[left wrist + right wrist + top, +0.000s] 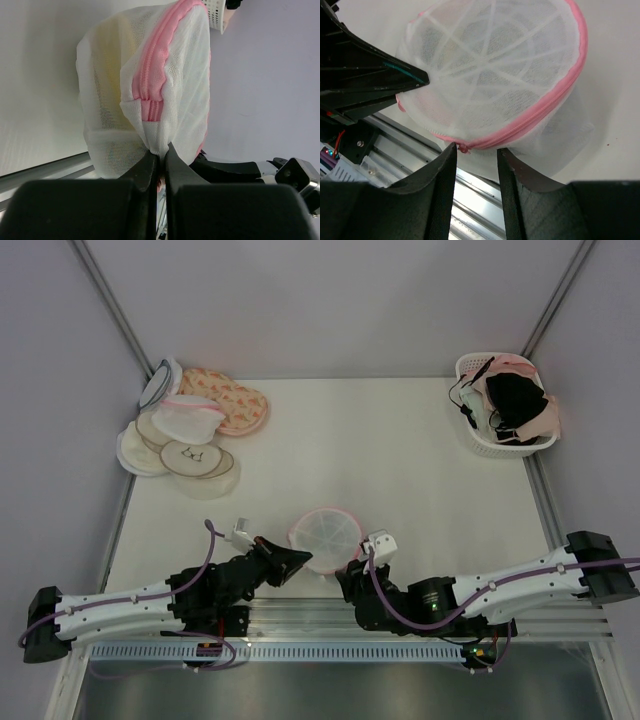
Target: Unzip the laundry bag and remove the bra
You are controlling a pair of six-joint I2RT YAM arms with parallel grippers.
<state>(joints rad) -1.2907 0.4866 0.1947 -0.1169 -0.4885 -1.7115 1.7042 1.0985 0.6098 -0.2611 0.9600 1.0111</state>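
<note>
Top view: laundry bag is held up off the table, centre, near the front edge, just ahead of the rail. Dome side is facing up and the pink zip trim is running round the rim. Left gripper is touching the bag's near-left edge. Right gripper is reaching in at its near-right edge. Rear left: a pile of pouches, incl. a peach floral pouch, a cream disc w/ bra drawing and another white mesh pouch w/ pink trim. Rear right: a white basket is holding bras, pink and black ones showing.

Left wrist view: the bag is filling the frame, and the pink zipper is running down its side to a closed end. L fingers are pinching together on a fold of white mesh at the bag's lower edge, no gap btwn them, so they're gripping the bag fabric. One of the R arm's black fingers is showing low right, beside the bag.

Right wrist view: looking down on the bag's top, white ribs crossing under the mesh, zip closed round the rim. R fingers are standing apart w/ a clear gap, rail visible btwn them. Zipper pull is sitting at that gap, just by the fingertip on the frame's left, not clamped. L gripper's black tip is pressing into the bag's left side.
</note>
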